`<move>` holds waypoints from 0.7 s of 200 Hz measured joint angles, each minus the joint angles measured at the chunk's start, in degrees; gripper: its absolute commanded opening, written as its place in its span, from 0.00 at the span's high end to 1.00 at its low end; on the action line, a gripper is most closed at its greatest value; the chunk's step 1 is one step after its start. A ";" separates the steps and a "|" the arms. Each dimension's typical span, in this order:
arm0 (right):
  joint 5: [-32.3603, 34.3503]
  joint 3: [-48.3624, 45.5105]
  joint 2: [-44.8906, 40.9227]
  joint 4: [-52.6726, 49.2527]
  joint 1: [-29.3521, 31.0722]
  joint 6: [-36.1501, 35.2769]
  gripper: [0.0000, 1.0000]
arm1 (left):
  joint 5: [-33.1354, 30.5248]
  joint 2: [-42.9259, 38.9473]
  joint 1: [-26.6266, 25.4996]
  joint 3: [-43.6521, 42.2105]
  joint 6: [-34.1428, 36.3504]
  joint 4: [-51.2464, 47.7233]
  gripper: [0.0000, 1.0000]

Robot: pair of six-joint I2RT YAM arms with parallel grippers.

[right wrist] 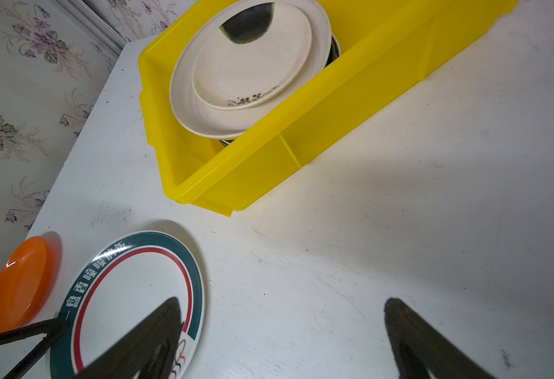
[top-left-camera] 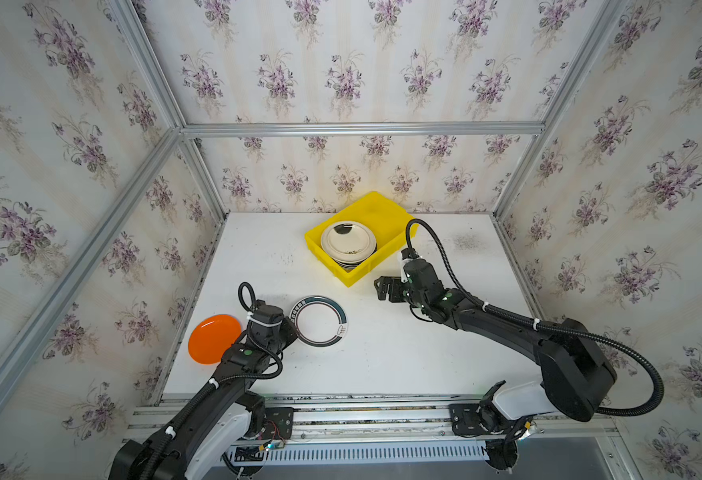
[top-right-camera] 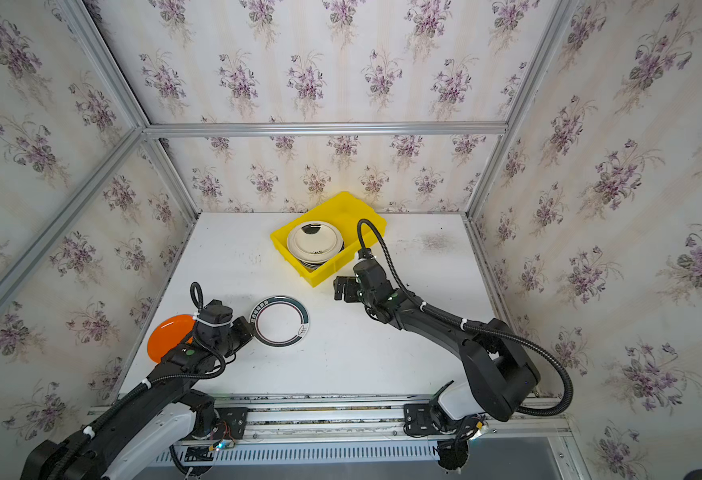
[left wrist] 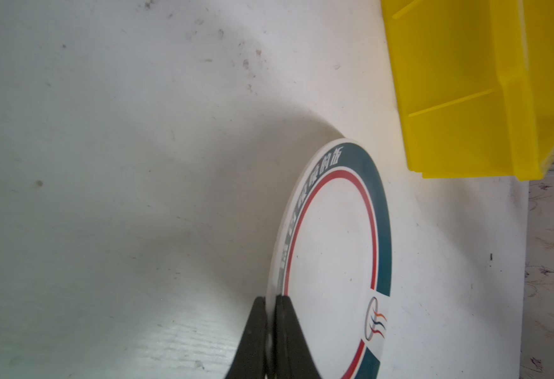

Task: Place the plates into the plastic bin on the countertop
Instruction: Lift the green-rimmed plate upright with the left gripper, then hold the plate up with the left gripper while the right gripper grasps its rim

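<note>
The left gripper (left wrist: pixel 270 303) is clenched on the rim of the green-rimmed plate (left wrist: pixel 331 256) — pinching its edge from both sides, with the plate low over the countertop (left wrist: pixel 105 164) and apart from the plastic bin (top-left-camera: pixel 357 272). The right gripper (right wrist: pixel 281 302) hangs released, jaws spread wide and holding nothing, near the bin's near corner. Inside the bin sit stacked cream plates (top-left-camera: pixel 347 243) — an orange plate (top-left-camera: pixel 212 338) lies at the countertop's left edge.
</note>
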 measured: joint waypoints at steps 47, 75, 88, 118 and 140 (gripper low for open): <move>-1.22 -0.39 -0.26 0.52 -0.02 1.44 0.01 | 2.27 -7.76 0.00 3.63 2.01 -4.87 1.00; -5.92 -1.97 -0.04 3.30 -0.68 3.19 0.01 | 3.43 -12.22 0.00 6.32 2.21 -6.43 1.00; -8.44 -3.15 0.39 5.31 -1.62 4.59 0.01 | 3.98 -13.38 0.00 7.48 2.73 -7.54 1.00; -15.54 -6.08 2.03 12.11 -4.09 8.72 0.01 | 4.87 -14.71 0.00 10.19 4.35 -9.31 1.00; -19.63 -6.32 2.82 15.58 -4.26 10.16 0.01 | 5.01 -14.86 0.00 12.24 5.66 -9.77 1.00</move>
